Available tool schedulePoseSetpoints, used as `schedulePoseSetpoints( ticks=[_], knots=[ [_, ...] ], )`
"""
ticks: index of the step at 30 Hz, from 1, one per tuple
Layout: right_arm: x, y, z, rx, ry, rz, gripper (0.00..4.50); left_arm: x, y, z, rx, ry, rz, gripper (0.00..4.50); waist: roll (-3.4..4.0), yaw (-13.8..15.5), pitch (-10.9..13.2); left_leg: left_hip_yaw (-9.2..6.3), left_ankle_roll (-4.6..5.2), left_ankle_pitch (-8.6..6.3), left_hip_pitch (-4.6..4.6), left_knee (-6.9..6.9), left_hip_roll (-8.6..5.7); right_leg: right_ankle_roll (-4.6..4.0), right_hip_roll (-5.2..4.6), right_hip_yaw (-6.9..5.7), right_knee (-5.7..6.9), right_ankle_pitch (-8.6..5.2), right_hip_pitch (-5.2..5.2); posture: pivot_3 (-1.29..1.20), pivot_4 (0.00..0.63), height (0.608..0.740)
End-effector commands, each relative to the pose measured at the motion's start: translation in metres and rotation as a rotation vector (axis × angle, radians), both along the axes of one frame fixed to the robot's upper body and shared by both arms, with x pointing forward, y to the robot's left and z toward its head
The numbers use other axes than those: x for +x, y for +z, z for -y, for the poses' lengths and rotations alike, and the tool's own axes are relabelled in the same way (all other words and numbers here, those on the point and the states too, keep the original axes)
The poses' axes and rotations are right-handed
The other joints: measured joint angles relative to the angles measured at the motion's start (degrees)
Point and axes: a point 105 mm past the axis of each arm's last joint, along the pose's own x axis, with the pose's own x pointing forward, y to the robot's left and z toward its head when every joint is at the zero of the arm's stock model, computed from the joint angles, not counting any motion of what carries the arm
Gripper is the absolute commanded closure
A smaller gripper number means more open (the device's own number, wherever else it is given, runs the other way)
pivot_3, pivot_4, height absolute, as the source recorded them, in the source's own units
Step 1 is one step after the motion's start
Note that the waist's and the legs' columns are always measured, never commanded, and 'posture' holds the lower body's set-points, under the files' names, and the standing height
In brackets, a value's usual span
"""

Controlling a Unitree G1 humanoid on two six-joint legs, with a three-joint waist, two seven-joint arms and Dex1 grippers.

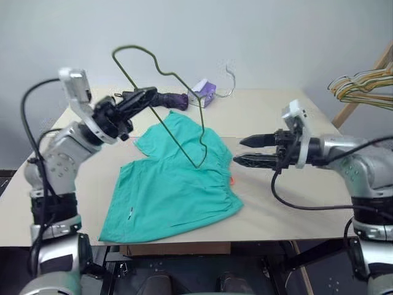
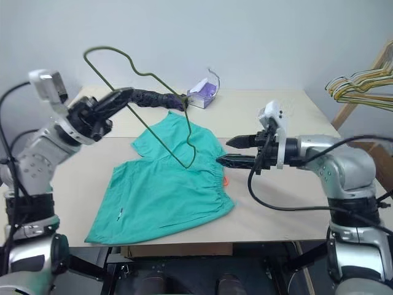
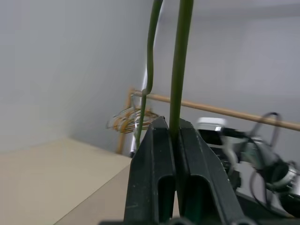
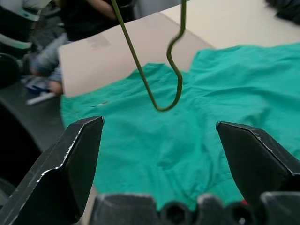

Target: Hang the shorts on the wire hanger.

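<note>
While the teal-green fabric shorts are spread flat on the pale beige tabletop, the thin greenish-grey wire hanger is held up in the air above them. One straight side of the wire is clamped between the closed black fingers of the left gripper, which is raised over the far left part of the tabletop. From that grip the hanger is tilted, with a rounded corner pointing up and away and its other corner hanging down just above the upper part of the shorts; whether that corner touches the fabric cannot be told. The gathered waistband of the shorts is turned toward the right gripper, whose two fingers are spread wide apart with nothing between them, pointing toward the shorts just beside their waistband edge. A dark purple folded umbrella and a small purple-and-white box are seen at the far side of the tabletop. A bunch of yellow and striped hangers is seen on a wooden rack at the far right.
</note>
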Motion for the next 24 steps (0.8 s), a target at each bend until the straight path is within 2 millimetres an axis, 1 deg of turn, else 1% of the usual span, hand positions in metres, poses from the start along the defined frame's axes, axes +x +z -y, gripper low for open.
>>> schedulePoseSetpoints(
  ticks=[1, 5, 7, 9, 14, 21, 24],
  knots=[
    [-0.003, -0.003, -0.018, 0.031, 0.115, -0.073, 0.03, -0.016, 0.02, -0.005, -0.019, -0.145, 0.101, 4.5, 0.0, -0.4, 0.0, 0.01, 0.0, -0.01, -0.02, 0.01, 0.0, 0.01, 0.0, 0.01, 0.0, -0.01, -0.01, 0.08, 0.0, 0.74],
    [-0.006, -0.013, -0.037, 0.056, 0.196, -0.124, 0.03, -0.021, 0.031, -0.009, -0.054, -0.223, 0.136, 4.5, 0.0, -0.5, 0.0, -0.01, 0.01, -0.01, -0.11, 0.02, 0.0, 0.02, 0.0, 0.0, 0.03, -0.01, -0.09, 0.08, 0.0, 0.74],
    [-0.006, -0.015, -0.047, 0.064, 0.218, -0.119, 0.03, -0.024, 0.032, -0.008, -0.05, -0.248, 0.142, 4.5, 0.0, -0.6, 0.0, -0.01, 0.01, -0.01, -0.11, 0.02, 0.0, 0.03, 0.0, 0.0, 0.05, -0.01, -0.11, 0.08, 0.0, 0.74],
    [-0.006, -0.013, -0.055, 0.077, 0.238, -0.1, 0.03, -0.024, 0.031, -0.007, -0.047, -0.261, 0.139, 4.5, 0.01, -0.6, 0.0, 0.0, 0.0, -0.01, -0.11, 0.02, 0.01, 0.03, 0.0, 0.0, 0.07, -0.01, -0.12, 0.08, 0.0, 0.74],
    [-0.006, 0.001, -0.064, 0.139, 0.271, -0.068, 0.03, -0.022, 0.03, -0.007, -0.073, -0.265, 0.131, 4.5, 0.01, -0.5, 0.0, -0.01, 0.0, -0.01, -0.12, 0.03, 0.01, 0.03, 0.0, 0.0, 0.08, -0.01, -0.11, 0.08, 0.0, 0.74],
    [-0.011, 0.004, -0.071, 0.14, 0.31, -0.051, 0.03, -0.022, 0.032, -0.008, -0.131, -0.267, 0.129, 4.5, 0.01, -0.5, 0.0, 0.0, 0.0, -0.01, -0.12, 0.03, 0.02, 0.03, 0.0, 0.0, 0.09, -0.01, -0.12, 0.08, 0.0, 0.74],
    [-0.009, 0.006, -0.075, 0.147, 0.308, -0.046, 0.03, -0.022, 0.028, -0.006, -0.122, -0.265, 0.124, 4.5, 0.01, -0.6, 0.0, 0.0, 0.0, -0.01, -0.11, 0.03, 0.02, 0.03, 0.0, 0.0, 0.11, -0.01, -0.12, 0.08, 0.0, 0.74]
  ],
)
